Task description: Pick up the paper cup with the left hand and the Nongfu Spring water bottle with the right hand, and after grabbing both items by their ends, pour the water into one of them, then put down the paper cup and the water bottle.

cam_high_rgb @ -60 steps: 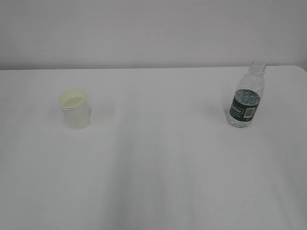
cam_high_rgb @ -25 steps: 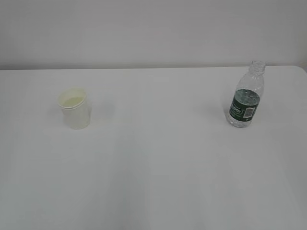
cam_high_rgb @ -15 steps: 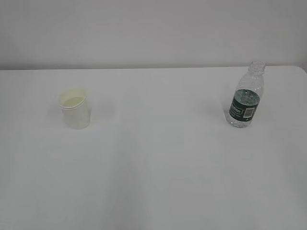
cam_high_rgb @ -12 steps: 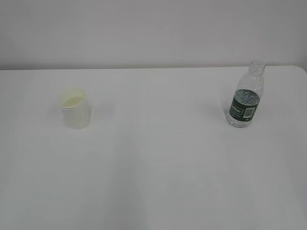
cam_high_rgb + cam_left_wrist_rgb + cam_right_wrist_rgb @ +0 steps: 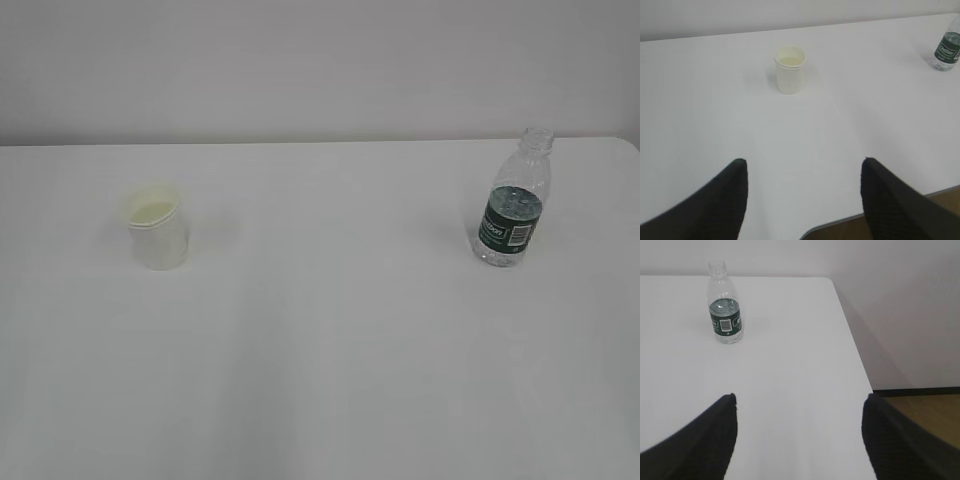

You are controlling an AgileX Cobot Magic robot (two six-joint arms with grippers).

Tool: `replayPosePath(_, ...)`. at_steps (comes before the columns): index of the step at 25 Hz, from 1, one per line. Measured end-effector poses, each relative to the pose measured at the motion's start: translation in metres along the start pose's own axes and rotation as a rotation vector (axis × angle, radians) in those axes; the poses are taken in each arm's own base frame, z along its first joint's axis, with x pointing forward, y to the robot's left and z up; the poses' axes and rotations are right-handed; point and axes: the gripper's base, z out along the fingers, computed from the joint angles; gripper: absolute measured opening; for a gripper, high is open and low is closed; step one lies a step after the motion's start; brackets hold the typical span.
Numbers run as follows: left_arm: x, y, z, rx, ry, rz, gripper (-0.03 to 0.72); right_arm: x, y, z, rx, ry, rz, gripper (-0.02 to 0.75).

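Both of your claws stand wide apart and hold nothing: the left hand [image 5: 802, 172] and the right hand [image 5: 799, 407] each hang above the near edge of the desk [image 5: 330, 350], well short of their targets. The paper cup [image 5: 156, 226] stands upright toward the desk's left side, the Nongfu Spring water bottle [image 5: 514, 200] upright near the far right corner, uncapped as far as I can tell. You are at the approach. Steer each hand straight in until its target sits between the fingers, then close gently on the cup, which will likely crush easily. The bottle's dark green band carries white lettering and a barcode, too small to read.
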Motion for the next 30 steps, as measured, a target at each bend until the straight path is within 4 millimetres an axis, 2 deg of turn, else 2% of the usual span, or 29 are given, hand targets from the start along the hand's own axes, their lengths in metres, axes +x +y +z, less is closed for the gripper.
replayPosePath(11, 0.002, 0.001, 0.003, -0.010, 0.015, 0.003, 0.503, 0.010, -0.001, -0.004, 0.003, 0.047, 0.005, 0.590)
replayPosePath(22, 0.014, 0.003, 0.016, -0.011, 0.077, -0.003, 0.498, 0.030, 0.011, 0.025, -0.063, 0.155, 0.008, 0.590)
replayPosePath(30, 0.016, 0.003, 0.019, -0.012, 0.089, -0.005, 0.493, 0.033, 0.014, 0.037, -0.070, 0.136, 0.004, 0.590)
